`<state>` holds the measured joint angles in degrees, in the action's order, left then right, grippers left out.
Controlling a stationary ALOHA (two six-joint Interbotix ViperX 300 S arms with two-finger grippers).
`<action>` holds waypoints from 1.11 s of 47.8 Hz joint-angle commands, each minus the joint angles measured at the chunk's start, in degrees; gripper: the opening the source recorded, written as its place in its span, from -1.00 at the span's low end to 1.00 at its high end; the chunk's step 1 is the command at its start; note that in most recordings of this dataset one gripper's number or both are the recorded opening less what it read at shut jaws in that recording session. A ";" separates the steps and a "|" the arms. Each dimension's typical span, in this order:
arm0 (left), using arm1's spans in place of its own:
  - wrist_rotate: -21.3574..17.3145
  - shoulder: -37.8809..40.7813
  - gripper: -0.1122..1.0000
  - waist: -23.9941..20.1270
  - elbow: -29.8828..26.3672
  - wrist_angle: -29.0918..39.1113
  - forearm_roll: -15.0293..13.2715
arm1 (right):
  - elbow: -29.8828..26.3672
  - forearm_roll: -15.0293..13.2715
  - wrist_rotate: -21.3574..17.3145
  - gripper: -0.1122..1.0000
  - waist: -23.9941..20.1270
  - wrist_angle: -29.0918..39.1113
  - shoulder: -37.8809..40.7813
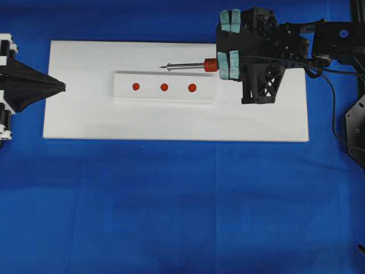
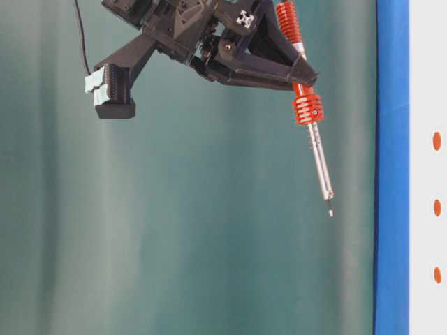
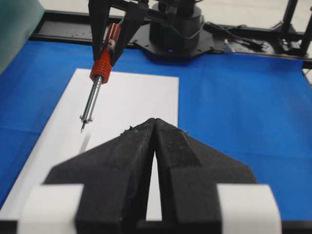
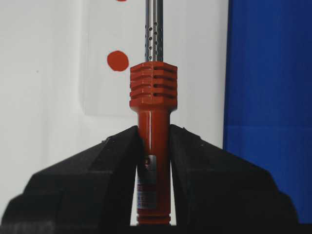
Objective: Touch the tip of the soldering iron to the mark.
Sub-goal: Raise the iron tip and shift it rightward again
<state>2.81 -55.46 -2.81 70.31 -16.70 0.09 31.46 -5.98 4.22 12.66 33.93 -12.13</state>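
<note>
My right gripper is shut on the red-orange handle of the soldering iron, seen close up in the right wrist view. The silver shaft points left, and its tip hangs in the air just beyond the far edge of the white strip. The mark is the centre red dot, about level with the tip along the strip. From table level the tip is clearly apart from the surface and the mark. My left gripper is shut and empty at the board's left edge.
The strip lies on a white board over blue cloth. Two outer red dots flank the mark. A black cord trails off at the right. The right arm's base stands to the right of the board.
</note>
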 commanded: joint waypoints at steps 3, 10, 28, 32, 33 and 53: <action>0.09 0.18 -0.80 -0.09 -0.62 -0.62 0.09 | 0.97 -0.18 -0.09 -0.69 0.97 0.00 -3.34; 0.09 0.18 -0.80 -0.09 -0.53 -0.70 0.00 | 4.57 -0.18 -0.26 -0.69 2.02 0.09 -7.29; 0.09 0.26 -0.80 -0.09 -0.53 -0.70 0.00 | 10.11 -0.09 -0.26 -0.69 2.29 1.14 -14.85; 0.09 0.26 -0.80 -0.09 -0.53 -0.70 0.00 | 10.11 -0.09 -0.26 -0.69 2.20 1.14 -14.68; 0.09 0.18 -0.80 -0.09 -0.53 -0.70 0.00 | 10.11 -0.09 -0.26 -0.69 2.20 1.14 -14.50; 0.09 0.18 -0.80 -0.09 -0.53 -0.70 0.00 | 10.20 -0.09 -0.26 -0.69 2.20 0.88 -13.54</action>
<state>2.81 -55.46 -2.81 70.31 -16.79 0.09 42.28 -5.98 4.04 14.77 35.24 -25.58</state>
